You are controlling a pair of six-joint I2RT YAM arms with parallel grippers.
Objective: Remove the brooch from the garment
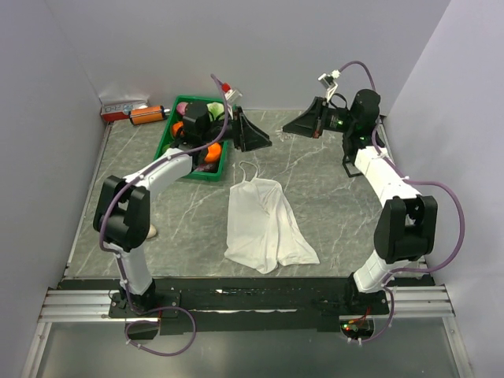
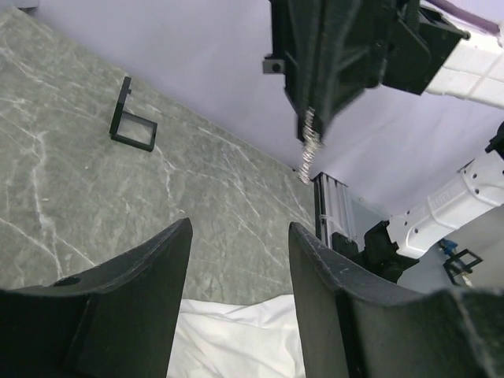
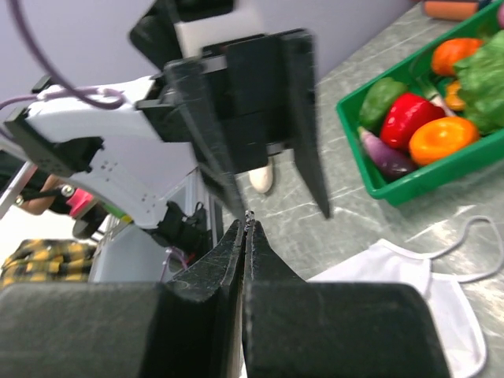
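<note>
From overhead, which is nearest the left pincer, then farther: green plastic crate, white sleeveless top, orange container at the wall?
1. Green plastic crate, beside the left pincer, and white sleeveless top, in front: too close to call.
2. Orange container, far back-left corner.

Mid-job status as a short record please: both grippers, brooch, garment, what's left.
left gripper: open, empty, facing the right gripper
right gripper: shut, a small shiny piece hanging from its tips
brooch: probably that hanging piece, held in the air, clear of the cloth
garment: spread on the table, neither gripper touching it
bin: green, toy vegetables inside, far left, under the left arm
left to do: likely pass the brooch to the left gripper
</note>
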